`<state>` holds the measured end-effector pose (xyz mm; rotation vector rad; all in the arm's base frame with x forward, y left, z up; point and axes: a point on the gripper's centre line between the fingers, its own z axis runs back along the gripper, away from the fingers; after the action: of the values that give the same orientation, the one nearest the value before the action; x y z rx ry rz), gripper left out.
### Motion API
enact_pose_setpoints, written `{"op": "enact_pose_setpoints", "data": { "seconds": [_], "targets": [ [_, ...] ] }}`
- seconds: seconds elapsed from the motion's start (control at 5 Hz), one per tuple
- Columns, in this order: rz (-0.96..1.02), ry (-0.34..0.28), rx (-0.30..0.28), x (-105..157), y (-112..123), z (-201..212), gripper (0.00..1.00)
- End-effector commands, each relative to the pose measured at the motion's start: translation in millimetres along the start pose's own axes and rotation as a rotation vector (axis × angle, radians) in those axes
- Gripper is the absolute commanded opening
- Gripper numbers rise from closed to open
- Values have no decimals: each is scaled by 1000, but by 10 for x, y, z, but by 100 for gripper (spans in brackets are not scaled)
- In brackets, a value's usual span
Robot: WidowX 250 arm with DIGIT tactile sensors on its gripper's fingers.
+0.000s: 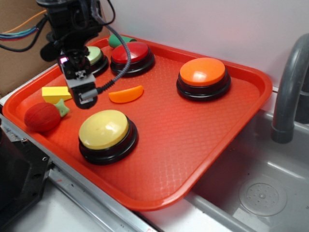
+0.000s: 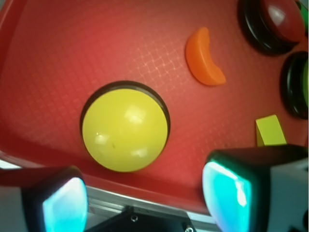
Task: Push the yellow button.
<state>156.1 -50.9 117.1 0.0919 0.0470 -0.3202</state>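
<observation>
Claw, its jaws spread apart and gripping nothing, is hovering above and just behind the yellow button, which is sitting untouched near the front of the red tray beside the orange slice, so the approach seems underway, calling next for centering over the dome and descending.

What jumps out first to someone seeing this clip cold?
The bright red plastic tray fills the view, carrying large dome buttons. The glossy yellow dome button sits nearest the front edge, with the black gripper hovering just behind it. An orange dome button stands at the back right.
</observation>
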Motion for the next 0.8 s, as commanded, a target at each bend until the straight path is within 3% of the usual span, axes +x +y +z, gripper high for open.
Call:
{"op": "enact_pose_setpoints", "data": {
  "seconds": [0.0, 0.6],
  "targets": [
    [48, -55, 7, 64, 58, 185, 100],
    [60, -59, 6, 53, 57, 293, 100]
  ]
}}
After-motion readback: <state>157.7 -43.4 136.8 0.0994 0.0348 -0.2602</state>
